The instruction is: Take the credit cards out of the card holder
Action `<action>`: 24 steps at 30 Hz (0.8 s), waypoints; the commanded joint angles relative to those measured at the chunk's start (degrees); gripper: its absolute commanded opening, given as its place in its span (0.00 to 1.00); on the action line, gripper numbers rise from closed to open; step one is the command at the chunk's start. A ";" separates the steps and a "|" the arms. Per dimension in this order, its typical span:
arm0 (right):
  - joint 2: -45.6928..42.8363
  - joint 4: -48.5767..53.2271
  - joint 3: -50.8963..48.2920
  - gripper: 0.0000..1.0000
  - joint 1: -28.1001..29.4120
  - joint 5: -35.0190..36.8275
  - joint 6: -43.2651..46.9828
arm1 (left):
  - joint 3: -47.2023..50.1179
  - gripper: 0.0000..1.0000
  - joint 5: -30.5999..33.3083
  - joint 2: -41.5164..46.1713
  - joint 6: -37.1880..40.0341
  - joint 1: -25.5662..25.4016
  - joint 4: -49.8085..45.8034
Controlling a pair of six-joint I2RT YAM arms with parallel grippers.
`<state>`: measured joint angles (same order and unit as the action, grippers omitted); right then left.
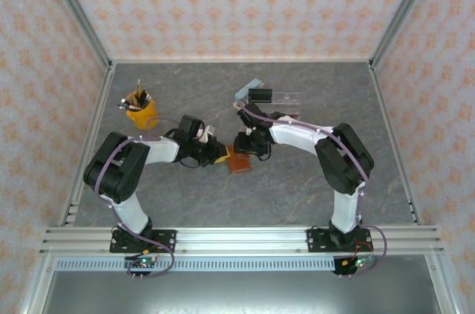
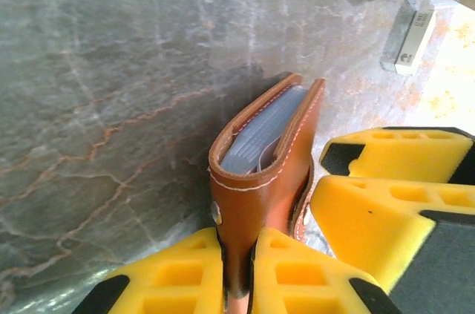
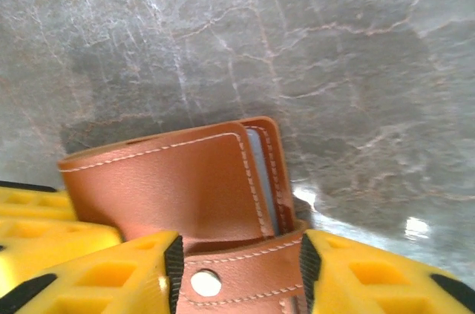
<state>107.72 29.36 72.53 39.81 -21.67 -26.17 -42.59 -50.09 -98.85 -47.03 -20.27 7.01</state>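
A yellow pen cup (image 1: 139,113) stands far left. Next come the left fingers (image 2: 185,277), closed hard on the lower edge of the card holder (image 2: 271,180), which is held broad face up between the two arms. Its mouth gapes a little. I can make out pale bluish pockets (image 2: 261,134), but none of the credit cards pokes out. The right fingers (image 3: 371,277) stand partway apart with the snap strap (image 3: 223,280) between them. I cannot tell whether they truly pinch it. A clear organiser (image 1: 278,99) sits behind, to the right.

The leather looks slick. If the right side tugs the strap, I reckon the holder could twist out of the left pinch or flop shut. The two sets of fingers sit close enough to knock together.

The bench is grey, veined stone with a slight sheen. Peach-patterned walls (image 1: 223,2) and aluminium posts (image 1: 78,17) close it in.
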 commanded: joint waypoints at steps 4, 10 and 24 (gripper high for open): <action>-4.10 4.64 1.28 0.54 1.26 4.37 6.21 | -1.07 0.06 1.13 2.33 1.61 -0.38 -1.64; -1.58 6.31 4.13 0.57 3.64 6.00 6.75 | -1.36 0.01 1.02 2.07 1.41 -0.38 -2.08; 3.03 8.58 7.33 0.49 4.75 7.17 6.58 | -1.51 0.00 1.39 2.77 1.83 -0.39 -3.63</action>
<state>109.82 35.62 77.69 44.10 -16.25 -20.12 -42.72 -49.95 -97.97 -46.46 -20.27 6.13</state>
